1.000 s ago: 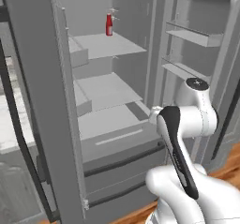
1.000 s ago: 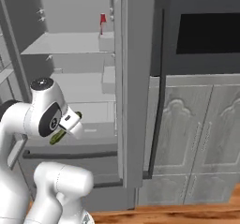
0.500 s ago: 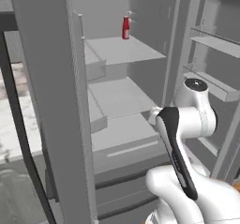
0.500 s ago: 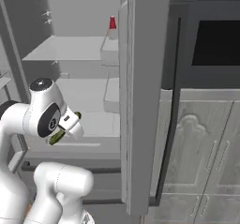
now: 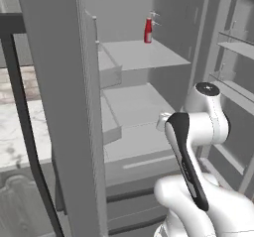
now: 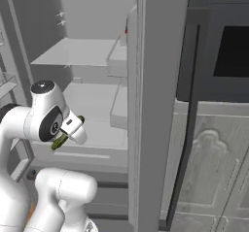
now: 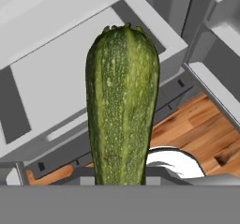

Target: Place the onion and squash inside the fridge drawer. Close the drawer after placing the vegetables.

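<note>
While the open fridge stands ahead of the base, its left door (image 5: pixel 54 107) swings out edge-on at the left of the left base view, a dark bar handle (image 5: pixel 25 127) beside it. Further right, a red bottle (image 5: pixel 148 30) stands upright on the upper shelf (image 5: pixel 144 55). Below the shelves lies the fridge drawer (image 5: pixel 144 156), a wide light-grey box with a plain front; whether it is pulled out is hard to judge from here. Right of that, the white arm rises in front of the right door's racks (image 5: pixel 233 47).

From the right base view, the gripper (image 6: pixel 62 138) sits by the arm's wrist at the left, clamped on the squash (image 6: pixel 59 140), whose green end pokes out beneath the hand, in front of the drawer. The hand view shows the squash (image 7: pixel 123 110) standing lengthwise between the fingers, above the drawer's grey panel (image 7: pixel 61 87), with wooden floor (image 7: pixel 197 129) to the right.
</note>
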Available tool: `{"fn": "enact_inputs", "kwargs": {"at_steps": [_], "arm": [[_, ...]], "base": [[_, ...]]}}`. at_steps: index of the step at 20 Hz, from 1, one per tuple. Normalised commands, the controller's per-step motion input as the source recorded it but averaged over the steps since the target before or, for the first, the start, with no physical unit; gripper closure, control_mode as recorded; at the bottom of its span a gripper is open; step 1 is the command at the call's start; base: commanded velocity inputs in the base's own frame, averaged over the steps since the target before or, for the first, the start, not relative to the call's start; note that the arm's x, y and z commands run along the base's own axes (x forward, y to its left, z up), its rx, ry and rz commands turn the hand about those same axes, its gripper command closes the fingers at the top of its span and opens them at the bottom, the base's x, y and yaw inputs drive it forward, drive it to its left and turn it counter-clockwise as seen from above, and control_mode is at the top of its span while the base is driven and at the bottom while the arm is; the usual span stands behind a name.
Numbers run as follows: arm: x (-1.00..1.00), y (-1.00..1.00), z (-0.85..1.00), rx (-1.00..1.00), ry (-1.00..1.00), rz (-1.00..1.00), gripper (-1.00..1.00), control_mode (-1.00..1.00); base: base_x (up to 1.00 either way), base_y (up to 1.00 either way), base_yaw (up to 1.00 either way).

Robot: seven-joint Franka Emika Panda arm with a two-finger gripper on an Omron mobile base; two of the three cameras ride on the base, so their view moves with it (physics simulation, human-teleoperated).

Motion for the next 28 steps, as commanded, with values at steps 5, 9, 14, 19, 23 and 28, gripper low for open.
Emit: {"fn": "enact_inputs", "kwargs": {"at_steps": [5,9,14,19,23,28], "arm": [[0.00,0.00,0.00,0.00,0.00,0.00,1.00,1.00],[0.00,0.00,0.00,0.00,0.00,0.00,1.00,1.00],[0.00,0.00,0.00,0.00,0.00,0.00,1.00,1.00],[0.00,0.00,0.00,0.00,0.00,0.00,1.00,1.00],[0.39,-0.09,-0.01,0.00,0.04,0.03,1.00,-1.00],[1.00,-0.32,-0.16,0.00,0.07,0.10,1.00,-1.00]], "base": [[0.11,0.00,0.24],[-0.20,-0.01,0.18],[-0.02,-0.01,0.18],[-0.34,-0.10,0.11],[0.06,0.00,0.00],[0.00,0.00,0.00]]}}
